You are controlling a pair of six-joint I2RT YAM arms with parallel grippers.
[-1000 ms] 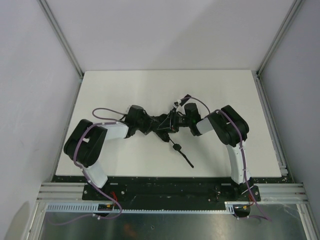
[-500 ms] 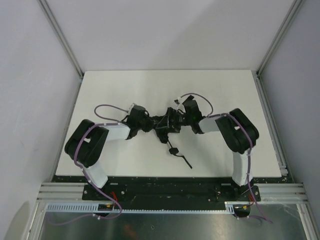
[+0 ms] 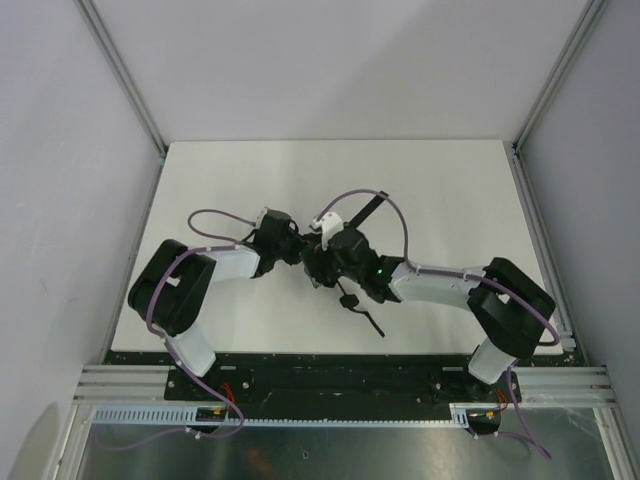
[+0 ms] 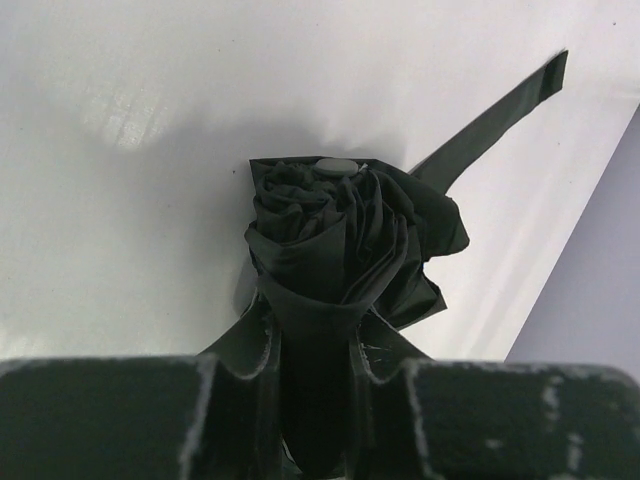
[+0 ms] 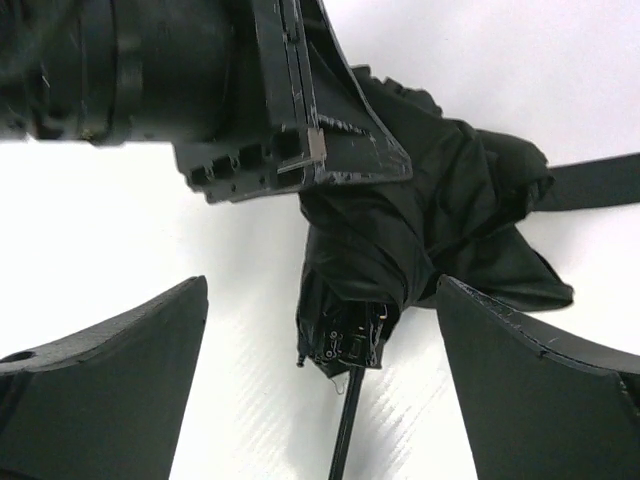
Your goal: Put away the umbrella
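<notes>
At the left of the overhead view, the left hand (image 4: 315, 338) is clenched on the umbrella (image 4: 340, 240), its two fingers (image 4: 245, 345) pinching the bunched black fabric just below the small cap (image 4: 337, 167). The umbrella lies near the middle of the white worktop (image 3: 220, 170), between the two arms, with its canopy collapsed into a loose, crumpled roll. Its flat closing strap (image 4: 495, 110) trails free toward the upper right of the left wrist view and is wrapped around nothing. The thin wrist cord hangs out of the bundle toward the lower edge of the right wrist view.

To the right, the right hand (image 5: 320, 295) is released. Its fingers stand wide apart on either side of the bundle and touch neither the fabric nor the cord.

By the look of it the task is partly done: the canopy is down and gathered. What seems left is to smooth the folds and bind them with the strap. No storing place shows in any view.
</notes>
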